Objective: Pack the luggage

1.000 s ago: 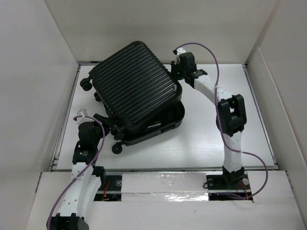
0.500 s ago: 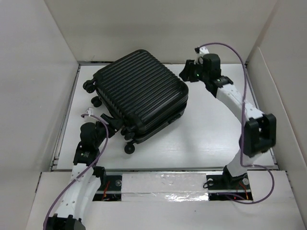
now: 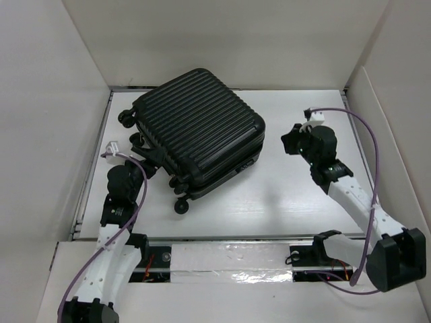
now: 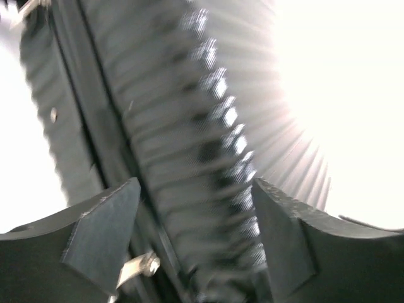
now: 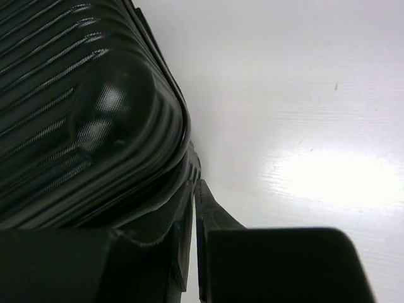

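Note:
The luggage (image 3: 195, 124), a black ribbed hard-shell suitcase, lies flat and closed on the white table (image 3: 289, 195), its caster wheels (image 3: 180, 206) at its left and near-left side. My left gripper (image 3: 149, 169) is open at the near-left edge of the luggage. In the left wrist view the ribbed shell (image 4: 189, 145) fills the gap between the fingers (image 4: 101, 233), blurred. My right gripper (image 3: 289, 142) is shut and empty, a little to the right of the luggage and apart from it. The right wrist view shows its closed tips (image 5: 197, 208) by the luggage's rounded corner (image 5: 82, 126).
White walls (image 3: 54, 101) enclose the table on the left, back and right. A metal zipper pull (image 4: 136, 268) hangs near my left finger. Bare table (image 5: 303, 95) lies to the right of the luggage. A taped strip (image 3: 229, 259) runs along the near edge.
The luggage lid has gone from ajar to closed. My right arm has pulled back from the far right corner toward the near right. My left gripper stays at the near-left edge.

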Motion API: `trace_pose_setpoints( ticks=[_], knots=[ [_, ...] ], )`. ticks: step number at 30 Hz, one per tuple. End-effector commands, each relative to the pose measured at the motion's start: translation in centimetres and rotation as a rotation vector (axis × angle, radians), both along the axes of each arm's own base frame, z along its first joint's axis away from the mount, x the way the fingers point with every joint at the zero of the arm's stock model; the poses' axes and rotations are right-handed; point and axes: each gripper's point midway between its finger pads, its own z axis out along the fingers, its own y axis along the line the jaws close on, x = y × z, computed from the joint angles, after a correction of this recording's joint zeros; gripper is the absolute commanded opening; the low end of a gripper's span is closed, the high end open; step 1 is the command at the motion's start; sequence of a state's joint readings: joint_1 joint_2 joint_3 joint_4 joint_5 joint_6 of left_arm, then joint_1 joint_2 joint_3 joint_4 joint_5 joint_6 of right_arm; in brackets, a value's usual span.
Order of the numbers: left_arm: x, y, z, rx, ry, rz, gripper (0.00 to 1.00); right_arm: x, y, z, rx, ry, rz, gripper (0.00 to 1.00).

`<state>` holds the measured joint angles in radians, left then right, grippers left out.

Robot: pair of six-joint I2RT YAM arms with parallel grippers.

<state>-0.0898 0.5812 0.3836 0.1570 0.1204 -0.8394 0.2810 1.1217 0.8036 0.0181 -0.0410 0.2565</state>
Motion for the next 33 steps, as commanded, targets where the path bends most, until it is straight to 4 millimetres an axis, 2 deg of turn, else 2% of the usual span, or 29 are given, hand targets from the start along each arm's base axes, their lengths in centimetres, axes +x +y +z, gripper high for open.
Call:
trace_pose_setpoints(
  ticks=[1,4,6,7,8,10,11,13,14,16,17,18,19,20,21,22,23,27,33],
  knots=[
    [1.9,1.3,6.2,-0.050,-0.169,0.093,0.72,-0.5,-0.6,1.1,0.051,-0.091,-0.041,0.10],
    [2.4,3.5,9.3,-0.071,-0.249,0.223,0.82,-1.9,0.8,-0.2,0.092,-0.089,0.017,0.09],
    [3.5,5.3,10.6,-0.098,-0.262,0.335,0.92,-2.2,1.9,-0.3,0.120,-0.105,0.052,0.11],
    [4.9,5.8,9.3,-0.077,-0.200,0.370,0.93,-2.5,2.8,-0.7,0.118,-0.097,0.079,0.13],
    [5.8,6.9,11.0,-0.077,-0.210,0.427,0.94,-2.5,3.2,-0.9,0.115,-0.093,0.087,0.14],
    [7.7,7.8,11.3,-0.044,-0.179,0.461,0.94,-2.6,4.0,-1.3,0.098,-0.084,0.113,0.17],
    [9.7,9.1,11.8,-0.024,-0.153,0.503,0.94,-2.7,4.2,-1.3,0.095,-0.083,0.116,0.18],
    [11.8,10.5,11.9,0.049,-0.111,0.509,0.93,-2.8,4.5,-1.5,0.090,-0.079,0.119,0.21],
    [14.0,11.3,13.3,0.084,-0.098,0.519,0.93,-3.1,4.7,-1.8,0.089,-0.075,0.128,0.22],
    [15.6,14.1,13.3,0.232,-0.033,0.546,0.92,-3.2,4.6,-2.2,0.083,-0.068,0.127,0.22],
    [18.2,14.7,14.4,0.277,-0.024,0.514,0.92,-3.3,4.5,-2.3,0.083,-0.066,0.124,0.22],
    [19.1,16.6,14.1,0.308,0.021,0.526,0.91,-3.5,4.8,-2.4,0.084,-0.066,0.131,0.22],
    [20.7,17.0,9.5,0.344,0.177,0.453,0.90,-3.4,4.7,-2.4,0.081,-0.070,0.123,0.22],
    [22.0,17.4,11.9,0.354,0.134,0.421,0.89,-3.6,5.0,-2.4,0.080,-0.067,0.127,0.22],
    [23.2,17.5,11.3,0.360,0.150,0.372,0.88,-3.4,4.9,-2.2,0.079,-0.071,0.122,0.22],
    [24.3,17.8,7.2,0.380,0.266,0.318,0.87,-3.8,5.5,-2.2,0.074,-0.069,0.135,0.22],
    [25.5,17.3,8.7,0.390,0.236,0.271,0.87,-3.6,5.4,-2.3,0.067,-0.071,0.116,0.22],
    [28.1,17.2,4.7,0.424,0.320,0.179,0.84,-3.6,6.1,-2.9,0.050,-0.049,0.112,0.22],
    [32.2,16.0,1.3,0.405,0.342,0.033,0.84,-4.2,7.5,-4.9,0.025,-0.001,0.120,0.19]
  ],
)
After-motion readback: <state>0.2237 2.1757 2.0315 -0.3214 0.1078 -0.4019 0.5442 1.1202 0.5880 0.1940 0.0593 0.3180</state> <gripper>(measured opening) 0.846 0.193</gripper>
